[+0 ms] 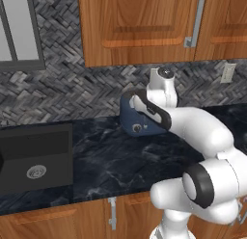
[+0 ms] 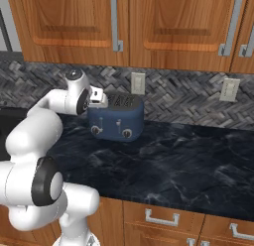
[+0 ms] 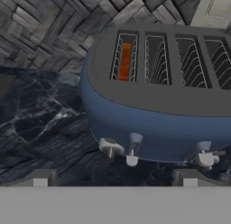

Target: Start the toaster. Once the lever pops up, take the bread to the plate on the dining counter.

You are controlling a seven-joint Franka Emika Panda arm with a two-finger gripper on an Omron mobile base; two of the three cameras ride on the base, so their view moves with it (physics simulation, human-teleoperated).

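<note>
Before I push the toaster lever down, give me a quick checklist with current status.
1. Gripper open: ok, fingertips stand wide apart in the hand view.
2. Gripper empty: ok, nothing between the fingertips.
3. Bread loaded: ok, an orange-brown slice sits in the leftmost slot of the toaster.
4. Lever in sight: ok, on the front face beside the left knob, just above the fingertips.
5. Lever up or down: cannot tell.
6. Gripper touching the lever: not ok, it hangs clear of the front face.
</note>
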